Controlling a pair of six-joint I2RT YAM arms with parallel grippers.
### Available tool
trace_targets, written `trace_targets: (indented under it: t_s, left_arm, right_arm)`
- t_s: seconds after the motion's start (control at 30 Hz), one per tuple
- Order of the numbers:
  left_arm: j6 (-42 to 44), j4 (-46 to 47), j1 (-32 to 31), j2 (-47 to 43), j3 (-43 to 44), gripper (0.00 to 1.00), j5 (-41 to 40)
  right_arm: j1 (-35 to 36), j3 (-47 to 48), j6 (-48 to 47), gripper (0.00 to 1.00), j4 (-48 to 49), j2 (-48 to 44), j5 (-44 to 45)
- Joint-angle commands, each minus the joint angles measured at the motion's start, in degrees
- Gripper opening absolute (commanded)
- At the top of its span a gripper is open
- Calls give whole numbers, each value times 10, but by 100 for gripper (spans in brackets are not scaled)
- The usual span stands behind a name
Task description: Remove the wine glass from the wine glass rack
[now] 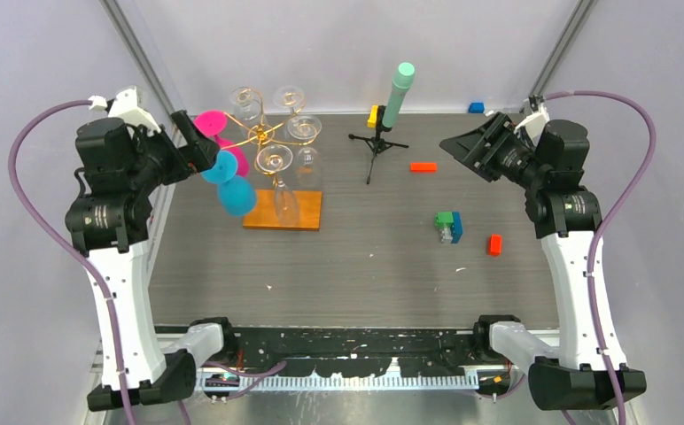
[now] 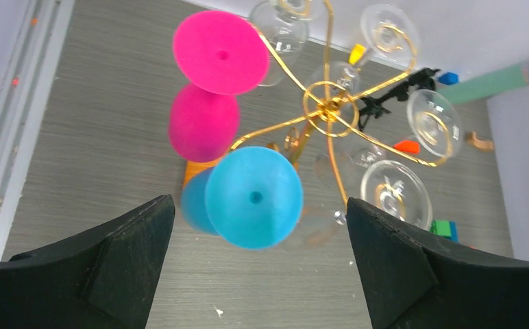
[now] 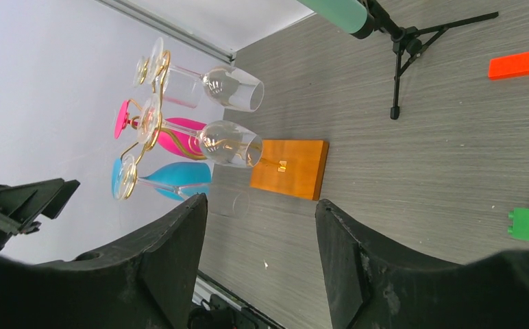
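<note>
My left gripper (image 2: 260,205) gapes empty beside the blue wine glass (image 1: 237,195), likely light, slick, fragile; I'd pinch its stem.

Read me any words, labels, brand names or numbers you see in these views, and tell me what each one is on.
None: no word, number, label or brand is readable in any view.
The wine glass rack, its wooden base, the pink glass, the blue glass, the mint-green cylinder and the coloured blocks, such as the orange block, all look plain.
The small gold spot on the base is too small to tell if it carries lettering.
</note>
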Motion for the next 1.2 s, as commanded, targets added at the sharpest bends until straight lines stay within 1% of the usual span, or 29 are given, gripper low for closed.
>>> trace_targets:
  t_s: [0.0, 0.07, 0.1, 0.17, 0.2, 0.27, 0.4, 0.47, 0.5, 0.63, 0.73, 0.87, 1.03, 1.17]
  left_arm:
    - [-19, 31, 26, 18, -5, 100, -68]
    - [-29, 38, 52, 29, -2, 97, -83]
    - [-38, 39, 70, 37, 0, 96, -64]
    - [-66, 44, 101, 47, -7, 90, 13]
    - [-84, 54, 110, 47, -22, 88, 55]
    - [-110, 70, 123, 42, -50, 85, 108]
    - [-131, 75, 127, 28, -85, 84, 172]
    - [-136, 80, 127, 23, -104, 83, 190]
    - [-134, 81, 127, 19, -113, 82, 190]
    - [-120, 64, 127, 10, -131, 78, 146]
    - [-123, 66, 127, 6, -138, 75, 148]
    - [-140, 75, 127, 8, -144, 66, 169]
    - [-179, 81, 127, 10, -164, 62, 172]
    - [-197, 89, 128, 13, -170, 50, 171]
  right_arm:
    - [6, -6, 0, 65, 29, -1, 6]
    - [7, -6, -7, 67, 29, 3, 10]
    - [16, -4, -11, 67, 26, 6, 14]
    - [29, 1, -23, 67, 13, 8, 27]
    - [35, 1, -30, 68, 8, 8, 36]
    - [41, 1, -38, 68, 3, 7, 46]
    - [48, -3, -42, 68, 0, 11, 52]
    - [50, -3, -43, 68, 0, 16, 53]
    - [51, -3, -45, 68, -1, 17, 54]
    - [57, 0, -56, 68, -11, 23, 70]
    - [63, 5, -63, 68, -22, 31, 79]
    - [70, 7, -66, 68, -25, 35, 89]
    - [73, 7, -67, 67, -26, 36, 95]
    - [74, 7, -67, 67, -27, 37, 101]
